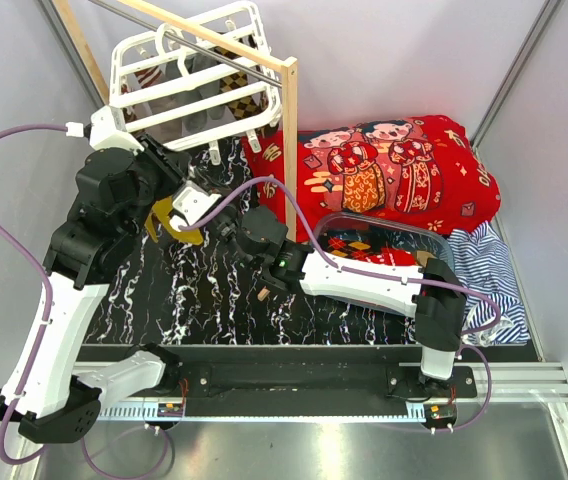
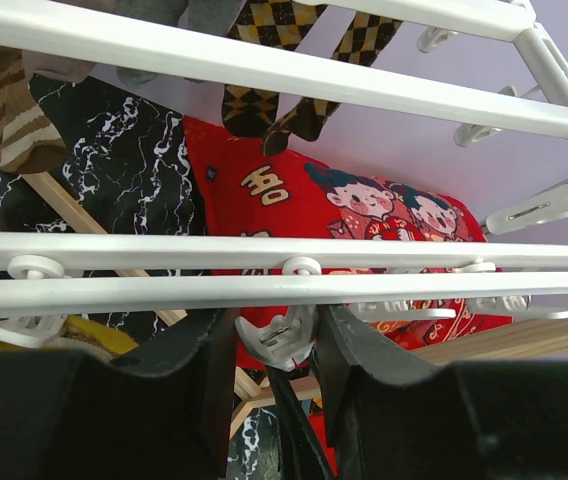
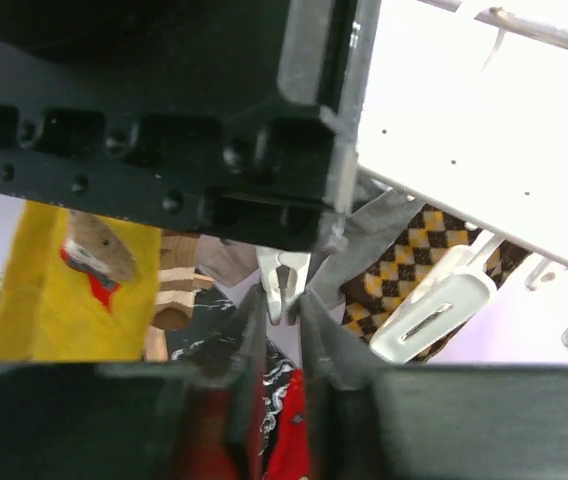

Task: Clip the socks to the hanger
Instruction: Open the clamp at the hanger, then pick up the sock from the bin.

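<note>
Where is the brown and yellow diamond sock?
The diamond sock hangs from the white hanger, top middle of the left wrist view, with the red blanket showing below it.

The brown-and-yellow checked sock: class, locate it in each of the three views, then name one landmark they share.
Top external: upper left, the checked sock hangs inside the white hanger.
Left wrist: top centre, dangling behind the upper bars.
Right wrist: right of centre, behind a white clip.
Shared landmark: the white hanger.
</note>
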`<action>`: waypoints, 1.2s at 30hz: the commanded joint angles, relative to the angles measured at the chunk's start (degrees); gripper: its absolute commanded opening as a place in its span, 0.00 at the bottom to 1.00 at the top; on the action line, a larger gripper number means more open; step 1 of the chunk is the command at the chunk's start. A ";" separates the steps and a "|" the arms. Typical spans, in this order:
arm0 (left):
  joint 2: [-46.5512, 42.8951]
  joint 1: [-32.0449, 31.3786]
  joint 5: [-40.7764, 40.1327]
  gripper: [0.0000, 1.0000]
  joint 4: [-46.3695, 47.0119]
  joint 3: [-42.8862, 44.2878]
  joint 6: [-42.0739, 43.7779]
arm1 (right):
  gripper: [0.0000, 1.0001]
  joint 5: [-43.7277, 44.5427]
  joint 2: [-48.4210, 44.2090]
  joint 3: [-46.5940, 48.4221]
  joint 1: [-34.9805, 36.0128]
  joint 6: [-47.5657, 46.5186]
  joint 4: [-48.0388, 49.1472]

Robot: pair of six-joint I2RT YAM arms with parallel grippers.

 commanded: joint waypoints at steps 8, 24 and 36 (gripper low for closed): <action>-1.19 0.17 -4.09 0.00 6.98 0.16 7.68 | 0.45 4.74 -11.42 -10.15 0.62 14.43 -11.92; -0.05 0.17 4.26 0.00 7.24 -2.39 23.32 | 0.87 4.04 -33.83 -26.68 -0.16 47.91 -57.60; -0.40 0.17 7.52 0.00 4.26 -2.57 28.51 | 0.95 -13.17 -41.05 -33.37 -22.12 54.54 -73.27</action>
